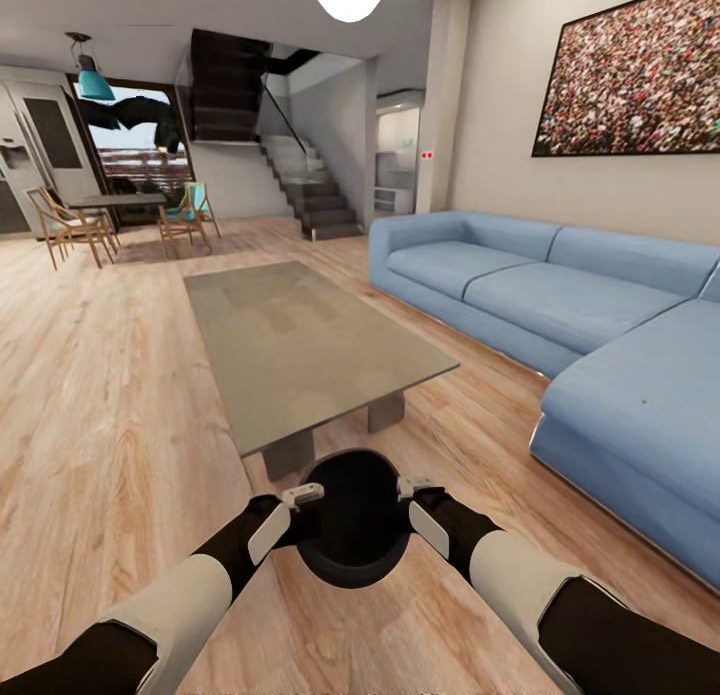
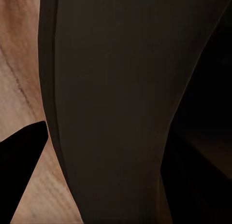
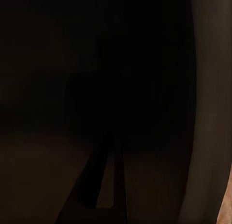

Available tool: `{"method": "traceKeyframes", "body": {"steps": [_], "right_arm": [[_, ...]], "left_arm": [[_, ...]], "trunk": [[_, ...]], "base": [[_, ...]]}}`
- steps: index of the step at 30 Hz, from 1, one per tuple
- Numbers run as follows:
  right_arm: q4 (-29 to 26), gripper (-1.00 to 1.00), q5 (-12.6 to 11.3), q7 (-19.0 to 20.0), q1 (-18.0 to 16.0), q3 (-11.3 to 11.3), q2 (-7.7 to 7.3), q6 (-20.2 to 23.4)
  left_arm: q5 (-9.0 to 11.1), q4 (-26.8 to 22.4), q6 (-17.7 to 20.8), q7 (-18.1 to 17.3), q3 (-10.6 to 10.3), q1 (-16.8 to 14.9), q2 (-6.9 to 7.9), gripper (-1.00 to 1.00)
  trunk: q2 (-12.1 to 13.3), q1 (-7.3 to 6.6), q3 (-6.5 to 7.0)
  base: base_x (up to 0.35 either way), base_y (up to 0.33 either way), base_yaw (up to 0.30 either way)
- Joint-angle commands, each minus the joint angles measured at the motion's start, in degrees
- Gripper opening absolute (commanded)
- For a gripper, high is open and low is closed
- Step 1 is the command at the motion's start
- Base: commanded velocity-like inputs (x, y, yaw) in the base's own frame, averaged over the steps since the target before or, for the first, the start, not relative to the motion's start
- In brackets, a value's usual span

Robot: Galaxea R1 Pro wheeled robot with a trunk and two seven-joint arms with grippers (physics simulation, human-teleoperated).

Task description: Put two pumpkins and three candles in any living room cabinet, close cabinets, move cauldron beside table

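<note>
The glossy black cauldron (image 1: 350,535) hangs between my two arms, just in front of the near end of the low grey-beige table (image 1: 300,345). My left gripper (image 1: 303,495) is shut on its left rim and my right gripper (image 1: 412,490) on its right rim. Whether the pot touches the wooden floor I cannot tell. In the left wrist view the cauldron's dark wall (image 2: 116,113) runs between the fingers, with one black fingertip (image 2: 21,166) over the floor. The right wrist view looks into the cauldron's dark inside (image 3: 96,89). Pumpkins, candles and cabinet are out of view.
A blue corner sofa (image 1: 560,305) runs along the right wall, with a floor lane between it and the table. Wooden floor (image 1: 100,405) stretches left of the table. Far back stand a dining table with chairs (image 1: 110,203) and a staircase (image 1: 315,190).
</note>
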Motion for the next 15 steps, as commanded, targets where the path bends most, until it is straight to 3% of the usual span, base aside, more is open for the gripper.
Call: {"method": "traceKeyframes", "body": {"steps": [1, 15], "right_arm": [[-0.84, -1.00, 0.10, -0.42, -0.08, 0.03, -0.01, -3.32], [-0.84, -1.00, 0.10, -0.44, -0.08, 0.03, 0.00, -3.34]], "left_arm": [[-0.41, 0.00, 0.31, 0.53, -0.15, -0.01, 0.06, -1.00], [-0.41, 0.00, 0.31, 0.53, -0.15, -0.01, 0.06, -1.00]], "trunk": [[-0.04, -0.02, -0.14], [-0.04, -0.02, -1.43]], "base": [[0.000, 0.000, 0.000], [0.000, 0.000, 0.000]]}}
